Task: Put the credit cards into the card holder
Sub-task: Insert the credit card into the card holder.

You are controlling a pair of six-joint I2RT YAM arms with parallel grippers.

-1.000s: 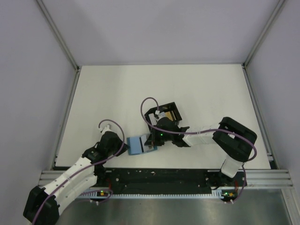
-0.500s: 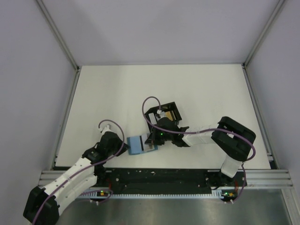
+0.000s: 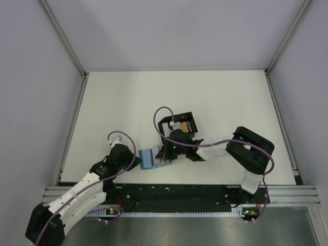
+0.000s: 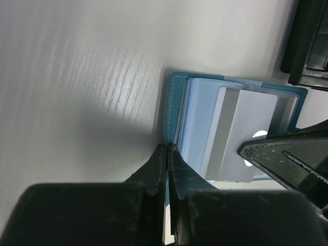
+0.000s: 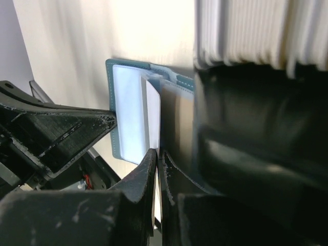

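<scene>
The teal-blue card holder lies open on the white table, near the front. My left gripper is shut on its left edge, which the left wrist view shows at the fingertips with the holder beyond. My right gripper is shut on a silver-grey credit card that lies partly inside the holder's pocket. In the right wrist view the card stands edge-on between my fingers, with the holder behind it. An orange-yellow card lies in the black tray.
The black open-topped tray stands just behind the right gripper; its corner shows in the left wrist view. An aluminium rail runs along the near edge. Grey walls enclose the table on the left, right and back.
My right gripper has edged slightly left with the silver-grey card, which now sits a little deeper in the holder. The left arm has not moved.
</scene>
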